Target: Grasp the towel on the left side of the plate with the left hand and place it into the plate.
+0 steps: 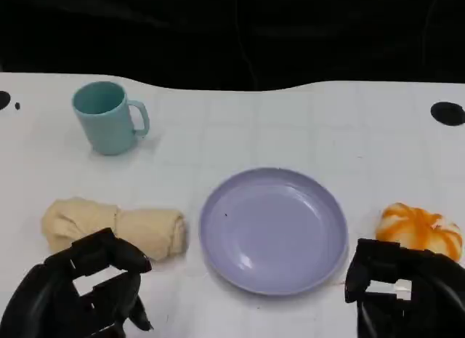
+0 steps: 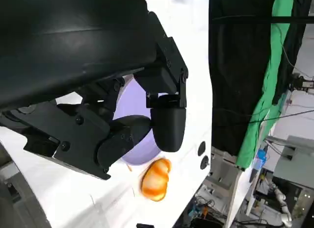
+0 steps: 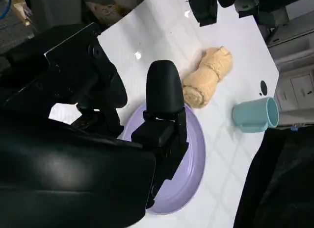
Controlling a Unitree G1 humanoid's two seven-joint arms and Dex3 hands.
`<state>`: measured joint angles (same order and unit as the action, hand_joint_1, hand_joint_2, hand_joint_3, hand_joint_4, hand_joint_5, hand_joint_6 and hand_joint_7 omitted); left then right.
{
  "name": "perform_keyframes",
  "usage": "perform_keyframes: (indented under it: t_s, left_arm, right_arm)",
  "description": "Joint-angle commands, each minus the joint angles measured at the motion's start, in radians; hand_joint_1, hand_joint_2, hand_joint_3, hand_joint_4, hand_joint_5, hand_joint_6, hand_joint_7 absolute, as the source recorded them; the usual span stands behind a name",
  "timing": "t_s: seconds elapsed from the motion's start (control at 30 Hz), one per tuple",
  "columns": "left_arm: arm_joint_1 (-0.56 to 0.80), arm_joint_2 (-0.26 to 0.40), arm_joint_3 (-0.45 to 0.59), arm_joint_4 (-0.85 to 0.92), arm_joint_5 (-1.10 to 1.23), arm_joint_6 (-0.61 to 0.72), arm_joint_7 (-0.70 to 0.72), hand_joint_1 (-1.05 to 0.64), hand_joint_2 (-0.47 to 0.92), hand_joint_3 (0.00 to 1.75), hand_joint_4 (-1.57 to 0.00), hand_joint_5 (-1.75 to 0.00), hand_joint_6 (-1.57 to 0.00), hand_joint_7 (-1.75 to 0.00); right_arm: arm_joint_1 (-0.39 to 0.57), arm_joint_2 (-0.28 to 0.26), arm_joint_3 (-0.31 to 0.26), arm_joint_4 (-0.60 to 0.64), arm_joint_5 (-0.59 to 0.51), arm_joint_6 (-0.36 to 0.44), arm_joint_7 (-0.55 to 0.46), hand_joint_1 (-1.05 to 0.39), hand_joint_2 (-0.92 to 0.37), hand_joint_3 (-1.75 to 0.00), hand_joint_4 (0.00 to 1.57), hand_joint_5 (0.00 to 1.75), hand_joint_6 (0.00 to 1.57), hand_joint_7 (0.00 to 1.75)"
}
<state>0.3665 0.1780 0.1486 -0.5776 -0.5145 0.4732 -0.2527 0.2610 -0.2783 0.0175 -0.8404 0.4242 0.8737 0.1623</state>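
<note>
Just behind the rolled beige cloth towel [image 1: 116,232], the empty left hand [image 1: 83,291], fingers nearly closed, should reach forward and close around the roll's middle.

A white table [image 1: 290,120] carries a teal mug [image 1: 109,118], rolled tan towel [image 1: 120,229], lavender plate [image 1: 273,229] and orange-streaked bun [image 1: 421,229]

No readable text, labels, brands, numbers or signs in any view.
</note>
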Motion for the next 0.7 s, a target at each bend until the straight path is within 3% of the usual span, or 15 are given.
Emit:
perform_keyframes:
  t_s: [0.03, 0.13, 0.27, 0.3, 0.43, 0.5, 0.57, 0.7]
  left_arm:
    - [0.001, 0.010, 0.004, -0.007, 0.011, -0.011, 0.004, -0.13, 0.59, 1.00, -0.80, -1.69, -0.82, -1.34]
    - [0.004, 0.013, 0.006, -0.004, 0.016, -0.023, -0.002, -0.13, 0.58, 1.00, -0.80, -1.66, -0.81, -1.33]
    - [0.011, 0.018, 0.009, -0.007, 0.047, -0.048, 0.005, -0.17, 0.53, 1.06, -0.76, -1.44, -0.82, -0.99]
    - [0.012, 0.016, 0.007, -0.012, 0.059, -0.054, 0.011, -0.19, 0.54, 0.99, -0.73, -1.37, -0.83, -0.87]
    - [0.013, 0.017, -0.008, -0.038, 0.129, -0.084, 0.031, -0.22, 0.79, 0.43, -0.64, -1.09, -0.84, -0.40]
    - [0.001, 0.053, -0.027, -0.035, 0.247, -0.167, 0.030, -0.26, 0.88, 0.22, -0.59, -0.85, -0.77, -0.19]
    - [-0.016, 0.093, -0.040, -0.038, 0.347, -0.207, 0.032, -0.32, 0.91, 0.15, -0.55, -0.65, -0.68, -0.07]
    - [-0.049, 0.190, -0.062, -0.042, 0.532, -0.255, 0.019, -0.43, 0.92, 0.11, -0.50, -0.42, -0.54, 0.00]
  right_arm:
    - [-0.001, -0.010, -0.004, -0.009, -0.001, 0.000, 0.000, 0.09, -0.49, -1.47, 0.80, 1.75, 0.64, 1.66]
    - [0.002, -0.008, -0.001, -0.010, -0.002, -0.001, -0.001, 0.09, -0.49, -1.46, 0.80, 1.75, 0.64, 1.66]
    - [0.008, -0.005, 0.002, -0.012, -0.003, -0.005, -0.003, 0.08, -0.50, -1.46, 0.80, 1.75, 0.64, 1.66]
    - [0.009, -0.005, 0.003, -0.013, -0.004, -0.007, -0.003, 0.08, -0.50, -1.46, 0.80, 1.75, 0.64, 1.66]
    - [0.012, -0.002, 0.005, -0.014, -0.002, -0.010, -0.003, 0.09, -0.51, -1.45, 0.81, 1.75, 0.64, 1.65]
    - [0.010, 0.004, 0.003, -0.016, 0.005, -0.003, -0.005, 0.09, -0.51, -1.45, 0.81, 1.75, 0.64, 1.65]
    - [0.009, 0.007, 0.004, -0.020, 0.006, 0.003, -0.009, 0.08, -0.50, -1.45, 0.82, 1.75, 0.64, 1.65]
    - [0.012, 0.006, 0.006, -0.025, 0.005, 0.000, -0.008, 0.08, -0.50, -1.45, 0.82, 1.75, 0.64, 1.65]
